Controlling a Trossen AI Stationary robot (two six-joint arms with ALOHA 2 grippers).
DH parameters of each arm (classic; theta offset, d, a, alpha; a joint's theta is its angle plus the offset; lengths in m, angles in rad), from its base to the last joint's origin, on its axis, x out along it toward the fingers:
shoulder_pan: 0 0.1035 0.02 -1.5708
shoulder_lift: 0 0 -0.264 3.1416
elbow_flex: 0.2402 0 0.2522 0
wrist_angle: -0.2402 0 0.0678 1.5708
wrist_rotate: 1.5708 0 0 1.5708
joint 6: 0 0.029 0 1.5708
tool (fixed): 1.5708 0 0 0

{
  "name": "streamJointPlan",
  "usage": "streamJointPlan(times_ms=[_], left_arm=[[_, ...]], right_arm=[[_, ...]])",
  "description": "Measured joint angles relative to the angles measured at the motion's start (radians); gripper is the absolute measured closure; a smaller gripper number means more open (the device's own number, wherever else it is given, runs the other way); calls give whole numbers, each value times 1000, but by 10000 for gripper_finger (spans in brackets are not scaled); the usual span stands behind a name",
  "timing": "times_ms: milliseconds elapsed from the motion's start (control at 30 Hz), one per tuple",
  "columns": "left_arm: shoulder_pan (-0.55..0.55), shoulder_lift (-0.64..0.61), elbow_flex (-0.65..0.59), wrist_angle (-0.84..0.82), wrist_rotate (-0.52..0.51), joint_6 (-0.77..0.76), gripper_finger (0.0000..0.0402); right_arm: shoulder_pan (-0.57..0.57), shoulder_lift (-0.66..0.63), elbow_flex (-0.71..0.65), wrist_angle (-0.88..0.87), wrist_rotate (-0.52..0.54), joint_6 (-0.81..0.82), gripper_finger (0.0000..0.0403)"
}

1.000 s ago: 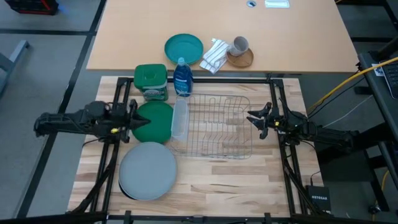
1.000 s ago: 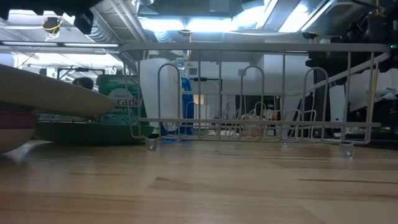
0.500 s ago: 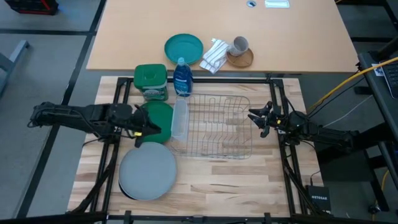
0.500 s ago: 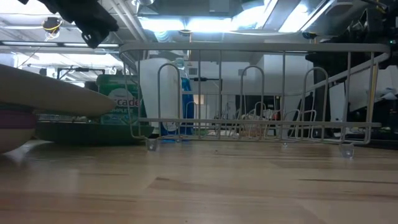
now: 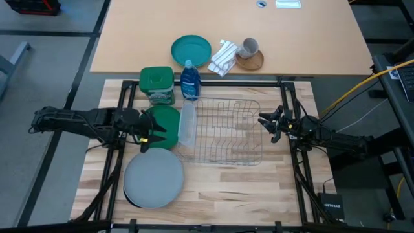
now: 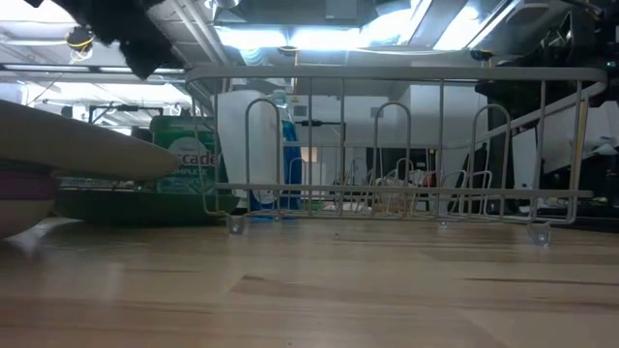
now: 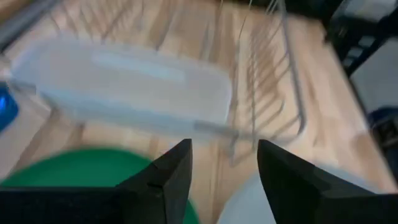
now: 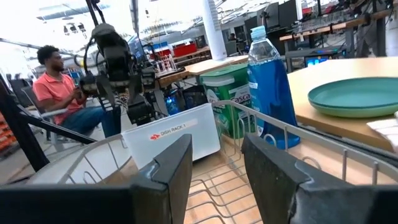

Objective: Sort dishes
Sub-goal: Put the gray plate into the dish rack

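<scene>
Left gripper (image 5: pixel 154 134) hovers over the near edge of the flat round green plate (image 5: pixel 167 123), fingers parted, holding nothing. Large light grey round plate (image 5: pixel 154 177) tops a stack just beside it, nearer the table's front edge; darker plates show under its rim. Wire dish rack (image 5: pixel 223 133) stands to the right. Plates look rigid, smooth, likely slick and chippable; best pinched at the rim, where the overhang gives room. Right gripper (image 5: pixel 272 126) waits at the rack's right end, fingers apart, empty. Readable: "DISH RACK 1" on translucent tray (image 8: pixel 177 134); "cade" on green-lidded tub (image 6: pixel 184 159).
</scene>
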Motion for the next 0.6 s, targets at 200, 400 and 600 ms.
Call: streamJointPlan(times_ms=[200,400,600], left_arm=[[0,-1,0,-197,11,-117,229],[0,-1,0,-347,48,-193,229],[0,5,0,-463,57,-235,229]], right_arm=[[0,0,0,0,-37,56,255],[0,0,0,0,-42,57,255],[0,0,0,0,-42,57,255]])
